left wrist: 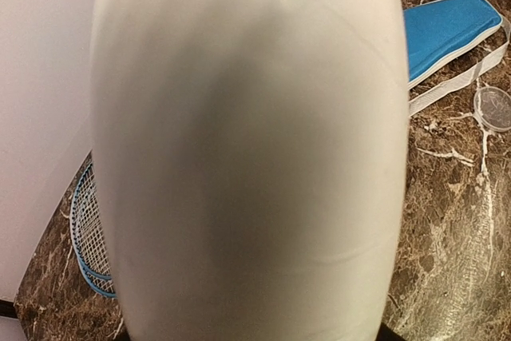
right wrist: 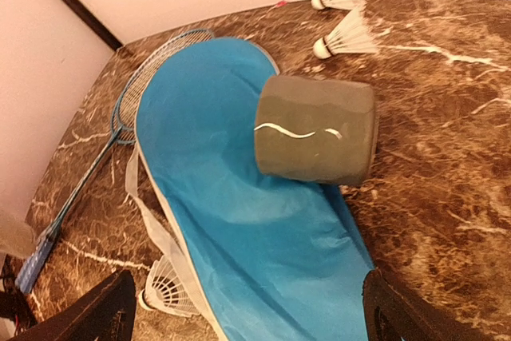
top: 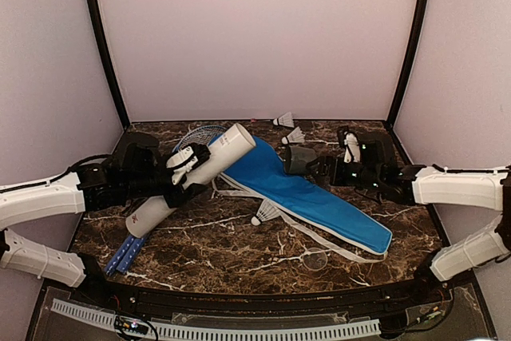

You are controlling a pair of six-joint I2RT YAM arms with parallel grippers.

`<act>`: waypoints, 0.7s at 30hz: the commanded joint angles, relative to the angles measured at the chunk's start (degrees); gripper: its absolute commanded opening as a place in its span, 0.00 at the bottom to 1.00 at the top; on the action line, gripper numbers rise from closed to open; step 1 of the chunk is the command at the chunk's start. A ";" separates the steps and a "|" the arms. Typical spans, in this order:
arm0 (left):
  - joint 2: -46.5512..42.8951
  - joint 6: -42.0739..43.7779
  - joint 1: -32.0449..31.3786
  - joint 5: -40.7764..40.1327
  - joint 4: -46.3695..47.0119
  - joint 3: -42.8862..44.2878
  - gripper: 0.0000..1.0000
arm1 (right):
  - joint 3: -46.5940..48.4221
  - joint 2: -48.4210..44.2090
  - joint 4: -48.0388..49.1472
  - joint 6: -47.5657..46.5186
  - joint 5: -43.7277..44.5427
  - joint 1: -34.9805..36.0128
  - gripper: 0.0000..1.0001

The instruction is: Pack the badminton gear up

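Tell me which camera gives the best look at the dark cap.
The right wrist view: the dark cap lies large and unobstructed, partly on the blue bag. The top view shows it small and distant. The left wrist view misses it; the white tube fills that frame.

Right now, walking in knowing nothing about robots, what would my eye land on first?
Probably the long white tube, held tilted above the table's left side by the left gripper. Next comes the blue bag, lying diagonally across the middle of the marble table. A dark cap lies on its side at the bag's edge, just ahead of the open right gripper.
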 commanded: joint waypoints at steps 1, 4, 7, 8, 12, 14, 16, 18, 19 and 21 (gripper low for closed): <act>-1.06 -0.04 0.23 0.13 1.37 0.99 0.58 | -2.38 -2.63 -1.12 3.40 4.89 -0.96 1.00; -0.70 -0.04 0.23 0.63 1.10 1.19 0.58 | -1.41 0.43 -1.12 3.31 -1.00 -0.24 0.99; -0.51 -0.05 0.23 0.99 1.09 1.20 0.58 | 1.45 4.44 -2.54 0.84 -2.77 4.02 0.99; -0.43 -0.01 0.23 1.09 1.07 1.16 0.58 | 2.50 5.73 -2.57 -0.16 -3.38 5.78 0.99; -0.08 0.10 0.23 1.64 1.01 1.30 0.58 | 5.49 11.78 2.17 -1.68 -14.24 9.61 0.90; 0.16 0.11 0.23 2.28 1.04 1.25 0.58 | 6.77 15.30 4.67 -1.61 -15.26 10.36 0.89; 0.42 0.12 0.21 2.67 0.90 1.30 0.58 | 8.93 19.15 4.94 -1.61 -15.26 10.90 0.89; 0.69 0.12 0.13 2.91 0.78 1.41 0.58 | 11.09 21.91 4.21 -1.61 -15.26 11.38 0.89; 0.76 0.07 0.14 3.05 0.80 1.42 0.58 | 11.83 22.96 4.11 -3.15 -21.38 11.47 0.78; 0.81 0.08 0.14 3.20 0.81 1.46 0.58 | 12.93 24.38 4.38 -3.98 -21.91 11.50 0.74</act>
